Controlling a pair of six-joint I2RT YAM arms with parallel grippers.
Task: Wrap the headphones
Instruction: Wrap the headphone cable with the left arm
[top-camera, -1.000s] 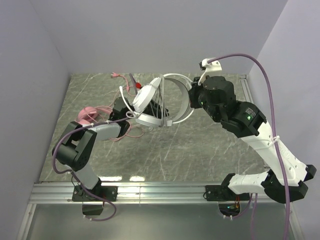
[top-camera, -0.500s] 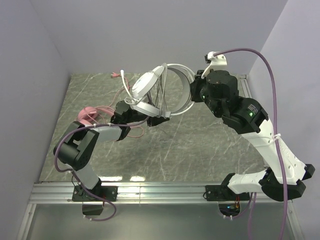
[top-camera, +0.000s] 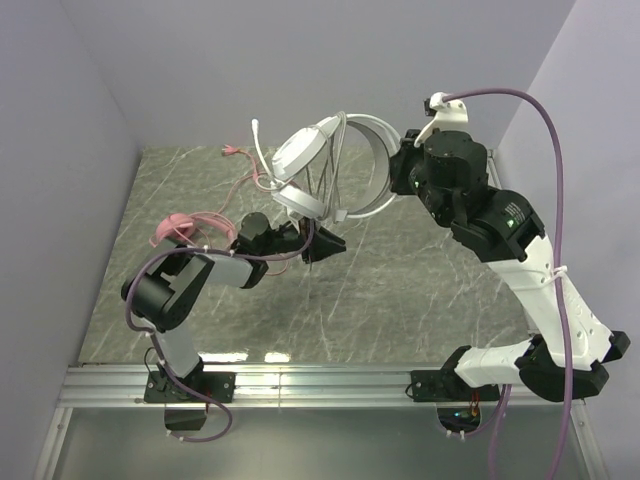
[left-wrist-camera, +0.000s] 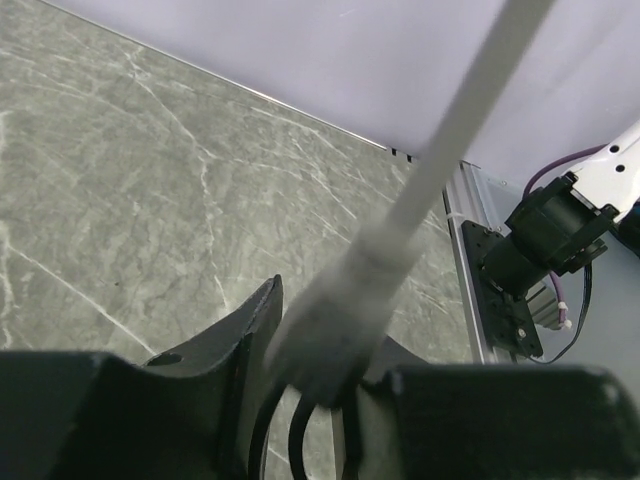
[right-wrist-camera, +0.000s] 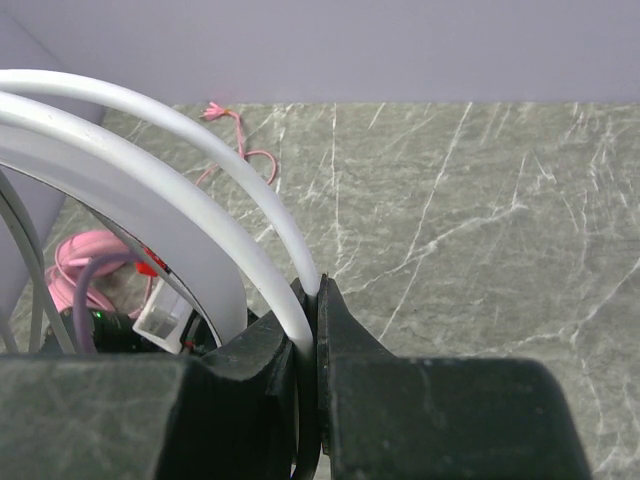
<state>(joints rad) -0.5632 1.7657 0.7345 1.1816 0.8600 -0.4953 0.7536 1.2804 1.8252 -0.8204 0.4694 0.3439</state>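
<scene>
Marble table (top-camera: 420, 290), lilac walls (top-camera: 300, 60). From above, the right gripper (top-camera: 392, 180) holds the white headset (top-camera: 300, 160) aloft by its band (top-camera: 365, 125). The left gripper (top-camera: 325, 245) is below it, closed on the cord (top-camera: 327, 190). The pink headset (top-camera: 178, 228) lies at the table's left. Left wrist: the jaws pinch a thick, blurred piece of cord, perhaps its plug. Right wrist: the jaws are clamped on both band arcs.
</scene>
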